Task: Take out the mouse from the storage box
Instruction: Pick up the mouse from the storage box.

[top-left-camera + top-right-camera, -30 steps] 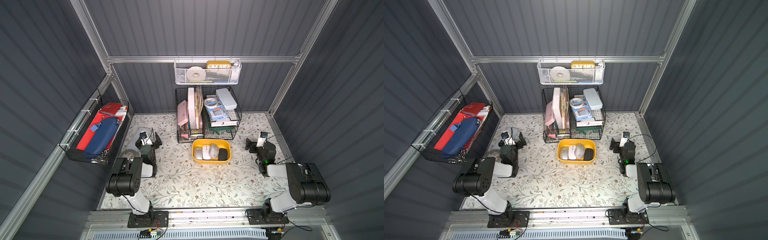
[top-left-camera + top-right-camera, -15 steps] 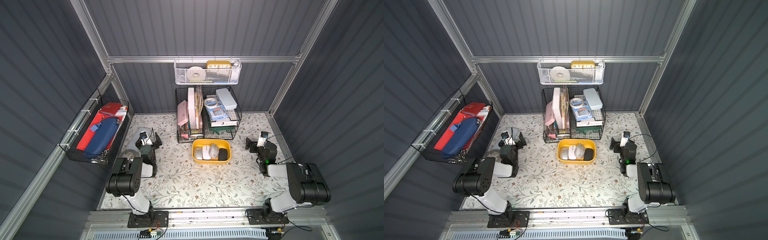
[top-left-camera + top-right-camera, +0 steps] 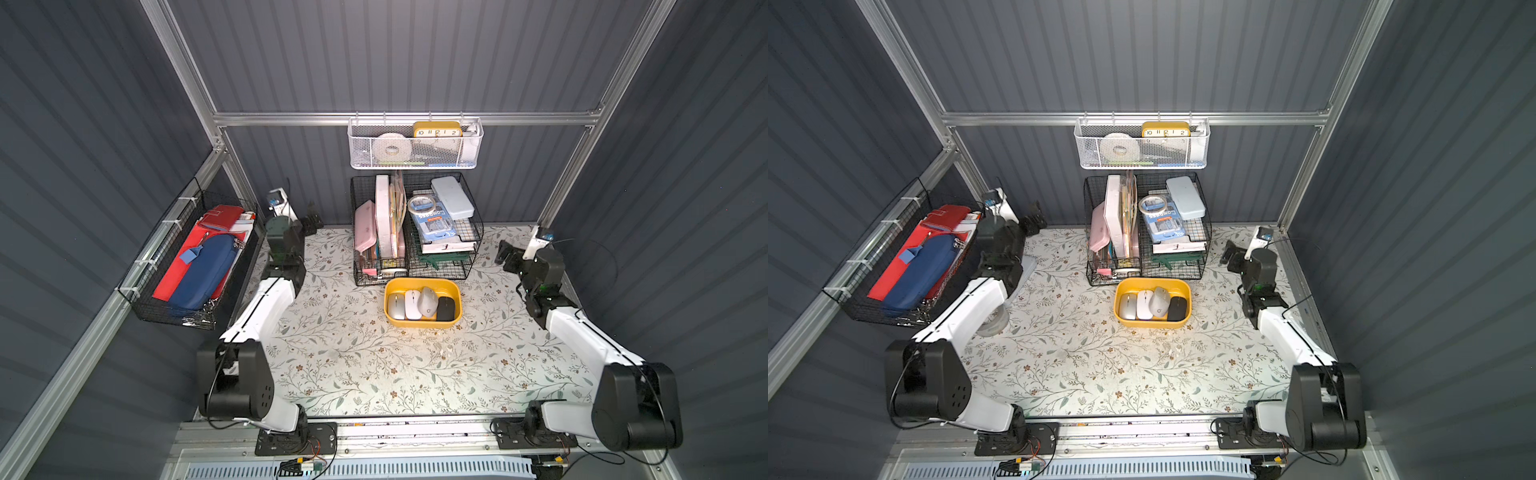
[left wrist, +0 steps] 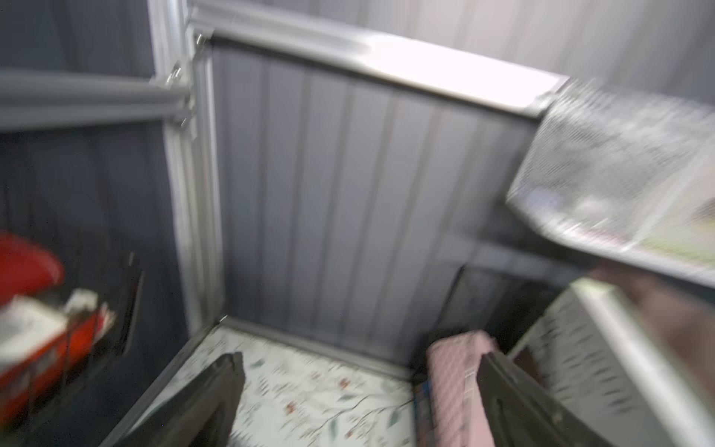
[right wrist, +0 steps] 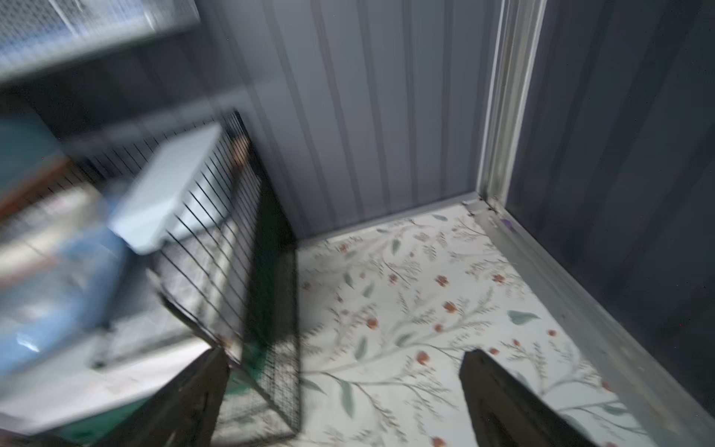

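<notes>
The mustard-yellow storage box point(image 3: 422, 282) point(image 3: 1152, 283) sits on the floral table in front of the black wire baskets. Several mice lie side by side in it: a silver one point(image 3: 396, 306), a white one point(image 3: 412, 304), a grey one point(image 3: 428, 301) and a black one point(image 3: 445, 308). My left gripper point(image 3: 312, 219) point(image 3: 1035, 216) point(image 4: 360, 360) hangs open at the back left, far from the box, with nothing between its fingers. Open and empty as well, my right gripper point(image 3: 504, 254) point(image 3: 1231, 254) point(image 5: 348, 356) is raised at the back right beside the wire baskets. Neither wrist view shows the box.
Black wire baskets point(image 3: 415, 232) full of cases and tape stand right behind the box. A white mesh basket point(image 3: 415, 145) hangs above them on the back rail. A wire basket point(image 3: 195, 266) with red and blue cases hangs on the left wall by my left arm.
Both arms have lifted off their low rest poses; the left gripper has risen toward the back left corner, the right has risen a little. Both stay open.
</notes>
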